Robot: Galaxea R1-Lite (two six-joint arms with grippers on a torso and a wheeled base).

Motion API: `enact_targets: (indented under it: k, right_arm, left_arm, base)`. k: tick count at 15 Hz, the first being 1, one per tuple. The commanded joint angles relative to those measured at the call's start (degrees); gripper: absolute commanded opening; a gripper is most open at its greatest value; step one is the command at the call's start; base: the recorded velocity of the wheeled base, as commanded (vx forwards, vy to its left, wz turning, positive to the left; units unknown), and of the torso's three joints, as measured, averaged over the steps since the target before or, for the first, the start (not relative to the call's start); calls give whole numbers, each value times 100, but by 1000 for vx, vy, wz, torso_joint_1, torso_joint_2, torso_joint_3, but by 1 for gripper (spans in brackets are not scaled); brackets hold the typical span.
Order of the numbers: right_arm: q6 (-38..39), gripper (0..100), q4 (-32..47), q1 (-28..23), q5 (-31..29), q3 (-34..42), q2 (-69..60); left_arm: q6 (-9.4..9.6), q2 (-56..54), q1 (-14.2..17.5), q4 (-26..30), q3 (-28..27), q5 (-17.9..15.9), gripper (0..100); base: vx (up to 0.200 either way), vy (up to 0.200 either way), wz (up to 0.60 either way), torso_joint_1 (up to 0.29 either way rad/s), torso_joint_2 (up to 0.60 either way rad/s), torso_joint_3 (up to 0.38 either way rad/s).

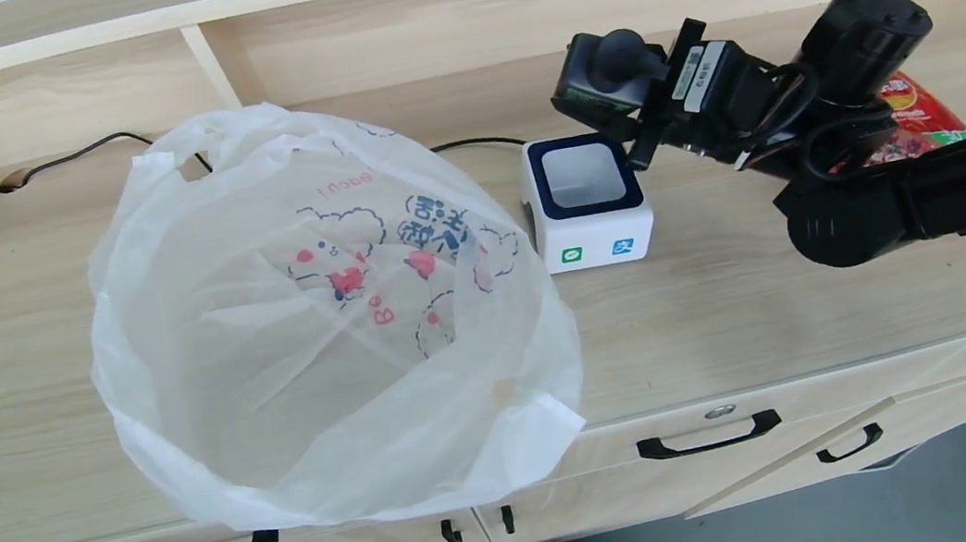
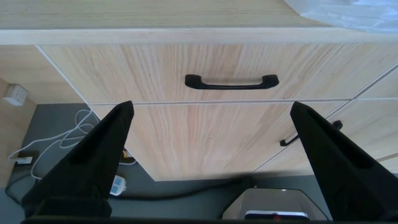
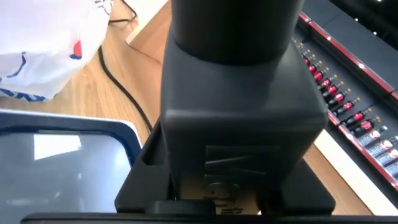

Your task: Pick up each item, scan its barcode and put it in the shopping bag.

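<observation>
starting low with the left gripper (image 2: 211, 106) — hanging under the counter's edge, fingers spread wide on nothing, facing a drawer handle (image 2: 231, 82). no help from there with a dropped item.

up on the counter (image 1: 729, 295), nearest: the shopping bag (image 1: 186, 422), mouth open, thin and floppy, front bulging past the counter's edge. a judgement call here: could slump or slide off with a heavy drop near that front wall, or fold at the rim and spill the item back out.

next back, the scanner (image 1: 588, 201), glass up, just beside the bag. then the right gripper (image 1: 638, 101), clamped on a dark item (image 1: 603, 73), held above and just behind the scanner. no telling the barcode side from here, so could easily miss the read unless turned toward the glass. could also knock the scanner aside by coming down too low, or lose the hold on the swing over to the bag.

farther right, a red packet (image 1: 924, 115), half hidden behind the arm, not yet picked.

writing now — cartoon figures and coloured lettering on the bag, seen reversed through the plastic. a green and a blue icon on the scanner's front. a pale label low on the dark item, not legible. print on the red packet, too small to make out.
</observation>
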Motion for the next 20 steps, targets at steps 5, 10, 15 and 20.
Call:
enact_targets:
  k: [5,10,15,20]
  right_arm:
    - [1166,0,-800,897,-1210,197,-514]
    - [2300,0,-940,2136,-3452,1717,-1357]
    - [3372,0,-1134,3867,-4902,2289,-1182]
    - [3724,0,-1564,3885,-4963,2403,-1041]
  left_arm:
    - [0,9,2,-2,0,1,100]
    - [0,9,2,-2,0,1,100]
    - [0,9,2,-2,0,1,100]
    - [0,9,2,-2,0,1,100]
  base:
    - [0,0,0,0,0,0]
    - [0,0,0,0,0,0]
    - [0,0,120,0,0,0]
    - [0,0,600,3,2,1]
